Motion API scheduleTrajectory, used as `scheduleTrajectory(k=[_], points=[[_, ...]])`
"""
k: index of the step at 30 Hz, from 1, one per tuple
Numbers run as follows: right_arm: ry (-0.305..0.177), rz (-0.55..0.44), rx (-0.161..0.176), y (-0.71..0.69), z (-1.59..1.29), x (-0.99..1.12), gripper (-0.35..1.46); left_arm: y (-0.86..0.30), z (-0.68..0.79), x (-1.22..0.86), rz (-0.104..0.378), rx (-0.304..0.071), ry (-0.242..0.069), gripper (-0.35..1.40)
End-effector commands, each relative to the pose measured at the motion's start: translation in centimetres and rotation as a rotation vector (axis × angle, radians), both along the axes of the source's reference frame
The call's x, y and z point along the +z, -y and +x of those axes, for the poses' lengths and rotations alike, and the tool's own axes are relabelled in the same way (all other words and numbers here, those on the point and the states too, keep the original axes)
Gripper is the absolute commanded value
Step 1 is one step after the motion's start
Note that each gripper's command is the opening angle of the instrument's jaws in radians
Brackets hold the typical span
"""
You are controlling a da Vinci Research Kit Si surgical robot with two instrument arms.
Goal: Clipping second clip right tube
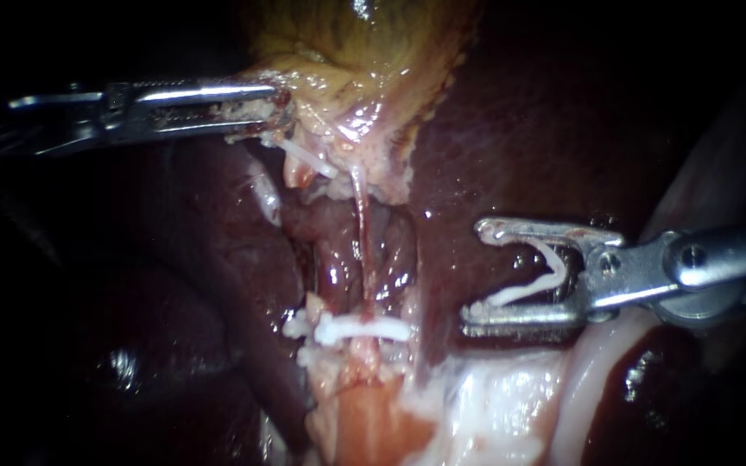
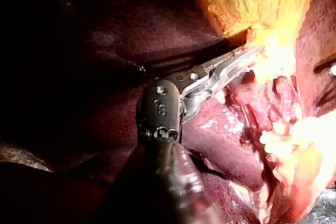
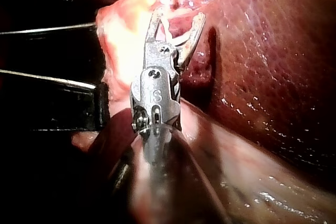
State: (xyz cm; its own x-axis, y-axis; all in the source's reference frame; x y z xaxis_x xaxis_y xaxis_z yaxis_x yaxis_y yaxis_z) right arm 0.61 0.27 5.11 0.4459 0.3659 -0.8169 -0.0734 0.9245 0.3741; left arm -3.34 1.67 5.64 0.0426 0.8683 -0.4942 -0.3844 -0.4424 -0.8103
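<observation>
A thin reddish tube [image 1: 361,233] runs down from the yellow-green gallbladder [image 1: 364,43]. One white clip [image 1: 360,330] sits across the tube's lower end, and another white clip [image 1: 304,158] lies higher up, near the gallbladder's neck. My left instrument [image 1: 274,108] comes in from the left, its jaws shut on pale tissue at the gallbladder's base [image 2: 247,59]. My right instrument [image 1: 475,276] stands to the right of the tube, apart from it. Its jaws are spread wide and hold an open white clip [image 1: 533,283] between them [image 3: 177,19].
Dark red liver [image 1: 546,129] surrounds the dissected bed on both sides. Pale whitish tissue [image 1: 511,406] lies below my right instrument. Two thin metal rods [image 3: 47,51] show beside the right instrument in its wrist view.
</observation>
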Motion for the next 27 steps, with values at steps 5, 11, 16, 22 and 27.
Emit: scheduleTrajectory(k=[5, 11, 16, 22, 27], points=[[0.000, 0.000, 0.000, 0.00, 0.00, 0.00, 0.48, 0.01, 0.05, -0.04, 0.001, 0.002, 0.002, -0.35], [0.000, 0.000, 0.000, 0.00, 0.00, 0.00, 0.48, 0.01, 0.29, -0.24, 0.009, 0.008, 0.006, -0.35], [0.000, 0.000, 0.000, 0.00, 0.00, 0.00, 0.48, -0.02, 0.55, -0.47, 0.015, -0.006, 0.003, -0.35], [0.000, 0.000, 0.000, 0.00, 0.00, 0.00, 0.48, -0.07, 0.82, -0.63, 0.022, -0.035, 0.004, -0.35], [0.000, 0.000, 0.001, 0.00, 0.01, 0.00, 0.48, -0.07, 0.88, -0.67, 0.021, -0.044, 0.004, -0.35]])
